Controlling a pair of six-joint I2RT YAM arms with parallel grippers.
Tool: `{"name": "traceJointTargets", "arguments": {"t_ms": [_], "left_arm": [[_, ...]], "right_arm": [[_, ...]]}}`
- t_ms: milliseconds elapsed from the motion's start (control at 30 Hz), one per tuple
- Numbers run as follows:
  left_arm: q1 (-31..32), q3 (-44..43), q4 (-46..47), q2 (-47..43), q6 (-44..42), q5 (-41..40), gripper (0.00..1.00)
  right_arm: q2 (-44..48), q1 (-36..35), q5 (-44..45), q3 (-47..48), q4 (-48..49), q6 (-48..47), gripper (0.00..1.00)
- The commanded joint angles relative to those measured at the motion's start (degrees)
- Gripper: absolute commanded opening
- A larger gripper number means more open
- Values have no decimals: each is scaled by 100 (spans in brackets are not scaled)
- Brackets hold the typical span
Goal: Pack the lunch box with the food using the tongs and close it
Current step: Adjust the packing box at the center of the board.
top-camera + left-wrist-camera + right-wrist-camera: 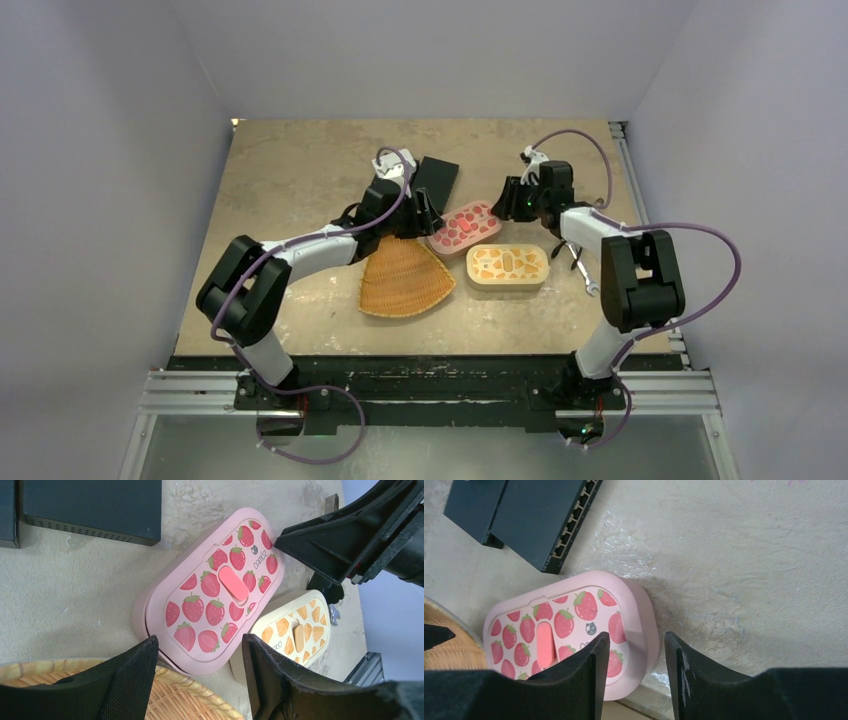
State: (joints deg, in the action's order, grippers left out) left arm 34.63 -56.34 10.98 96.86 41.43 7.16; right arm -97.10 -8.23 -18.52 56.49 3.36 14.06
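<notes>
Both my left gripper (200,680) and right gripper (636,675) hover spread and empty over the pink strawberry lunch box (464,228), which sits lidded on the worktop (290,170) beside the yellow lidded box (507,267). A wrench lies by my right arm. No food shows, so this fits either packed-and-closed or unpacked.

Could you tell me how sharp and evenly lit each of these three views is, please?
Top external: even, soft light, sharp throughout, dim grey walls around the table. Left wrist: the pink box is crisp, while the left tool at the bottom edge is dark and soft. Right wrist: the switch and table are sharp, with a mild sheen near the box; the right tool is close and slightly blurred.
</notes>
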Motion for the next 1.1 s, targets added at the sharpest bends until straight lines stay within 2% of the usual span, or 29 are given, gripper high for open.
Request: {"name": "traceJointTargets", "arguments": {"t_ms": [0,333,500,733,1067], "left_arm": [[4,50,-24,-88,85,119,60],[8,82,-162,83,40,213,53],[6,110,-317,68,-82,22,53],[5,135,-325,264,-107,16,53],[7,216,189,585,138,286,53]], "right_arm": [[-53,6,-8,240,17,-219,46],[-153,6,-28,183,-111,-185,21],[-228,6,-37,31,-117,-150,14],[-324,6,11,-166,-87,-92,11],[-409,8,254,-296,-98,-29,11]]}}
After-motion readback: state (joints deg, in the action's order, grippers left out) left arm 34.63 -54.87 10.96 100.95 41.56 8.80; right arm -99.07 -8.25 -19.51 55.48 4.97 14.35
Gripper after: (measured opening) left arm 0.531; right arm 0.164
